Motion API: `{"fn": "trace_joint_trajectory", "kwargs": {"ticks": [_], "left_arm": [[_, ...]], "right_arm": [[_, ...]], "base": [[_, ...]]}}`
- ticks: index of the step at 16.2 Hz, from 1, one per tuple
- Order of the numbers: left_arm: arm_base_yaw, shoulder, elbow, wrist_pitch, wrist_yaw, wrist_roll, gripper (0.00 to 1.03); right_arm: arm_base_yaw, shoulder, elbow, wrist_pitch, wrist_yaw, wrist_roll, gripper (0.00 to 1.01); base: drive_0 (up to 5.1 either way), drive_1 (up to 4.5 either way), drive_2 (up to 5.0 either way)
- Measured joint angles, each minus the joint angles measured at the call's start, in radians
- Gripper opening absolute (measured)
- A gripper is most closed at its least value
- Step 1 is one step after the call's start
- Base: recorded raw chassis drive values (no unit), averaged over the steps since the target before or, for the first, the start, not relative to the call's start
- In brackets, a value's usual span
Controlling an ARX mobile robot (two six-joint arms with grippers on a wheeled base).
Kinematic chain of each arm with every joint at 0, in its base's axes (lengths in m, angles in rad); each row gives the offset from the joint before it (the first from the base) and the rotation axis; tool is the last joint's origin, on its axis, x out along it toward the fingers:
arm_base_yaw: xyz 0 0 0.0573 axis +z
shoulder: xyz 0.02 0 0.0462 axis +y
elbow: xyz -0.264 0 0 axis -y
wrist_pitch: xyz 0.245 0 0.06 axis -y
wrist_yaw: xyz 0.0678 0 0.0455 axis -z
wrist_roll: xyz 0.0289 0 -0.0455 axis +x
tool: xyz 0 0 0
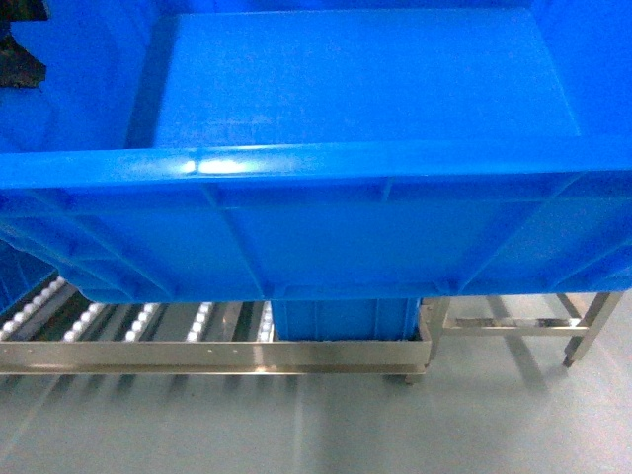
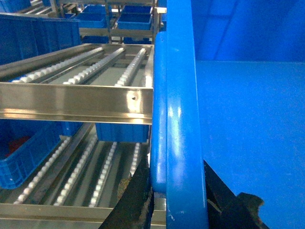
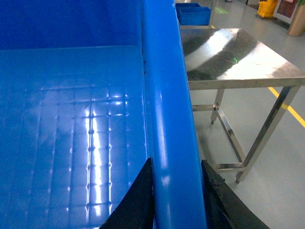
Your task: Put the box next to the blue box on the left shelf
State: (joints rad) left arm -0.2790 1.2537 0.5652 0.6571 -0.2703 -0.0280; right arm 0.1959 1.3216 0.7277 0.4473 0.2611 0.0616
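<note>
Box, a large open-topped bright blue plastic crate [image 1: 326, 148] with a thick rolled rim, fills the head view, level and upright, mouth up, its long axis running left to right across the frame. It hangs in the air above the left shelf, a metal flow rack [image 1: 212, 355] with rows of small white rollers and a silver front rail. A smaller blue box [image 1: 341, 318] sits on that rack just under the crate's near wall. Right of the rack stands a steel table [image 1: 523, 321] on bare legs.

The left wrist view alone shows the rack's two tiers [image 2: 76, 102] and more blue bins [image 2: 24, 152] on the lower one. The right wrist view alone shows the table's shiny top [image 3: 233, 57] and the crate's gridded floor [image 3: 71, 133].

The left gripper [image 2: 178, 200] straddles the crate's left rim, one dark finger outside and one inside, clamped on the wall. The right gripper [image 3: 176, 200] pinches the right rim the same way. Both arms reach in from the ends, wrists low
</note>
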Motion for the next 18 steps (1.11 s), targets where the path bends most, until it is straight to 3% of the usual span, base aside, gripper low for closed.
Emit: {"fn": "trace_joint_trajectory", "kwargs": {"ticks": [18], "left_arm": [[0.000, 0.000, 0.000, -0.003, 0.000, 0.000, 0.18]], "right_arm": [[0.000, 0.000, 0.000, -0.003, 0.000, 0.000, 0.20]], "base": [[-4.9, 2.40, 2.4]]}}
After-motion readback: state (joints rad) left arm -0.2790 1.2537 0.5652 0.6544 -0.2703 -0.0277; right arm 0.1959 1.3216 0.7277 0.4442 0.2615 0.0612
